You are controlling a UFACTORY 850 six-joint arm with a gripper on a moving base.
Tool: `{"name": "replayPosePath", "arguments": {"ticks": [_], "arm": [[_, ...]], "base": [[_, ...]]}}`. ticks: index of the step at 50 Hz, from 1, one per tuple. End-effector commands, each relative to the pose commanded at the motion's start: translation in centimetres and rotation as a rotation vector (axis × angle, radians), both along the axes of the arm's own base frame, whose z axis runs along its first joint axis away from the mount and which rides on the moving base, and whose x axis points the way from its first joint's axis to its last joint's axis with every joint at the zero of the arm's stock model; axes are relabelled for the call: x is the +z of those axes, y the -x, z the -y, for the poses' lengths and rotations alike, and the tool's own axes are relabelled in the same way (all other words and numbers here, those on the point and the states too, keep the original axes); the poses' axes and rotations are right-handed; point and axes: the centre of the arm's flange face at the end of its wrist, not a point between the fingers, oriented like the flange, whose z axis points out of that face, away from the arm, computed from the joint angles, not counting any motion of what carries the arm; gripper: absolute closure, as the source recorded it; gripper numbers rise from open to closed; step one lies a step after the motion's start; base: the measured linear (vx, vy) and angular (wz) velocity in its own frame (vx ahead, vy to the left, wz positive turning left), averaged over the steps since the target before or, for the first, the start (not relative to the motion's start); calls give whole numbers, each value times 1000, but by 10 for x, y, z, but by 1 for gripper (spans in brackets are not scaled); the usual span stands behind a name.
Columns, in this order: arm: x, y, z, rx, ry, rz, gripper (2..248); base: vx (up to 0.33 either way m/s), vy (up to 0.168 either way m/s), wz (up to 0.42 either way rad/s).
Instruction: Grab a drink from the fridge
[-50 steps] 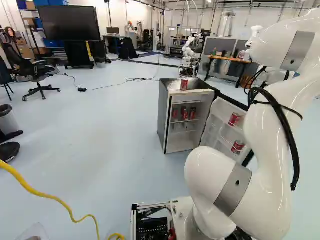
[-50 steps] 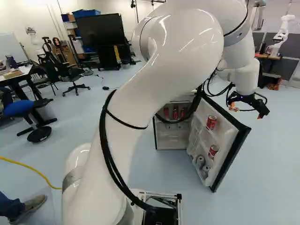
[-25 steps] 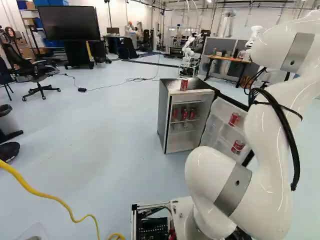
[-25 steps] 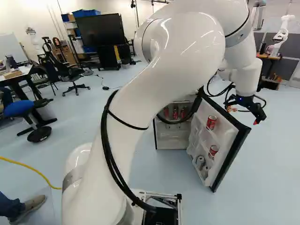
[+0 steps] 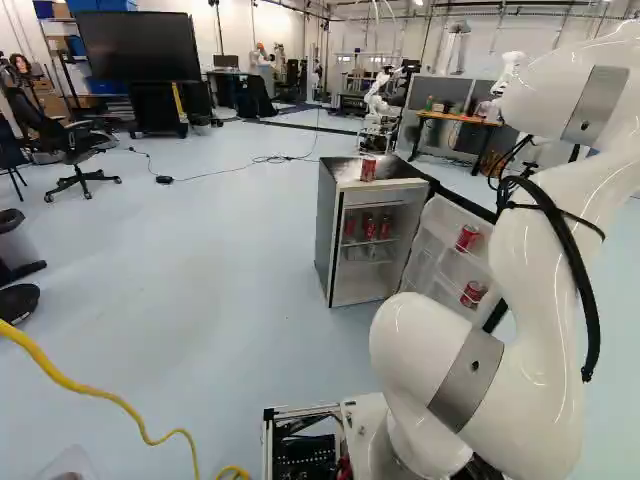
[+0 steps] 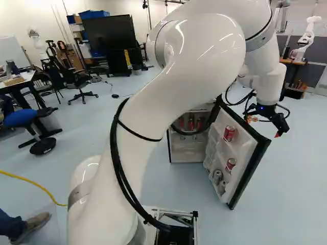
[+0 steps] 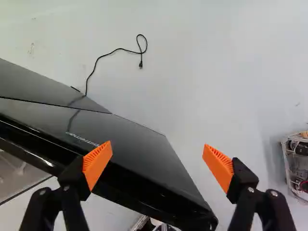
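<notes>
Floor: pale blue-grey, smooth, lightly glossy (image 5: 220,280); extends from the base to the far wall.
Fridge: small, grey-sided (image 5: 329,235), standing on the floor ahead; door (image 6: 255,161) swung open to the right.
Drink cans, fridge top: one red can (image 5: 368,169), upright.
Drink cans, interior: three red cans (image 5: 370,229) on a shelf.
Drink cans, door: upper red can (image 6: 229,133) and lower red can (image 6: 231,164) on the door racks; silver can (image 6: 217,176) at the bottom.
Gripper: released (image 6: 266,125), fingers well apart, at the outer side of the door; no can between them.
Room, left: large dark screen (image 5: 140,47) far, office chair (image 5: 75,150) nearer, yellow cable (image 5: 90,392) near.
Room, far right: bench (image 5: 458,119) before grey partitions; another robot (image 5: 377,105) to its left.
Floor cord: black, looped (image 7: 118,50), running to the dark panel in the wrist view.
Hidden: gripper, in the left base view; fridge top and part of the interior, behind the arm (image 6: 168,97) in the right base view.
Cut off: wired frame (image 7: 294,166) at the edge of the wrist view.
Hard to make out: items below the interior red cans; contact between gripper and door cannot be confirmed.
</notes>
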Motion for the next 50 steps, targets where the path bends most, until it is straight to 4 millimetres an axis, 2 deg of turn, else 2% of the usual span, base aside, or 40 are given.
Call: {"name": "replayPosePath", "arguments": {"ticks": [14, 50], "arm": [[0, 0, -2, 2, -1, -1, 3], [1, -2, -26, 25, -17, -13, 3]], "base": [[0, 0, 0], [0, 0, 0]]}}
